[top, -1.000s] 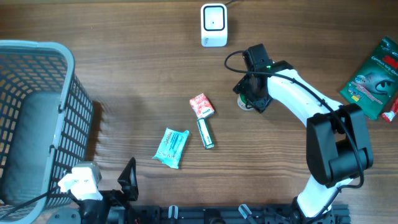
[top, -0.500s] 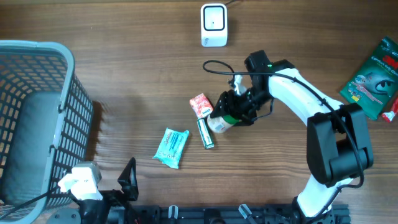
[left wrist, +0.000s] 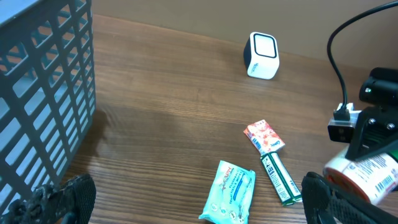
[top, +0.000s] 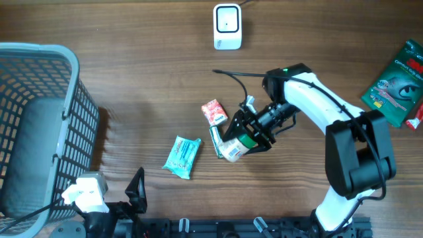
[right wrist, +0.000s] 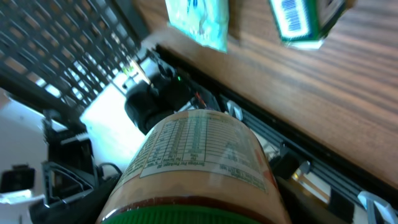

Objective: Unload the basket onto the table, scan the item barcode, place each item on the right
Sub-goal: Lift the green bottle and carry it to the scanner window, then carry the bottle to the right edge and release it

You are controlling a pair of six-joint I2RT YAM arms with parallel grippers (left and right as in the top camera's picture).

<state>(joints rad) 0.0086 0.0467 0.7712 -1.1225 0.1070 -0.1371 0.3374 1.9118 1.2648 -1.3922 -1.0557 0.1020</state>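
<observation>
1. My right claw is partly open and clamped across a jar. The green cap sits toward my wrist and the white-labelled end points away from me.
2. In my wrist camera the jar fills the lower frame, with fine label print facing the lens. It is tilted well off upright, and it is held clear of the table.
3. Just under the jar's far end lies a slim green box, partly covered by the jar from above. A barcode shows on its end in my wrist view.
4. Just beyond the box, on the scanner's side, is a small red packet, close to the box's end.
5. Past the jar's labelled end, further from my claw, a teal pouch lies flat on the wood, near the box but apart from it.
6. The scanner, white with a dark window, stands well apart from my claw on the far side of the red packet. My own black cable arcs over the wood between claw and scanner.
7. A green package lies well behind my arm, at the table's edge.
8. The grey basket stands well beyond the pouch.
9. My left claw is held high beside that basket, spread wide and holding nothing.
</observation>
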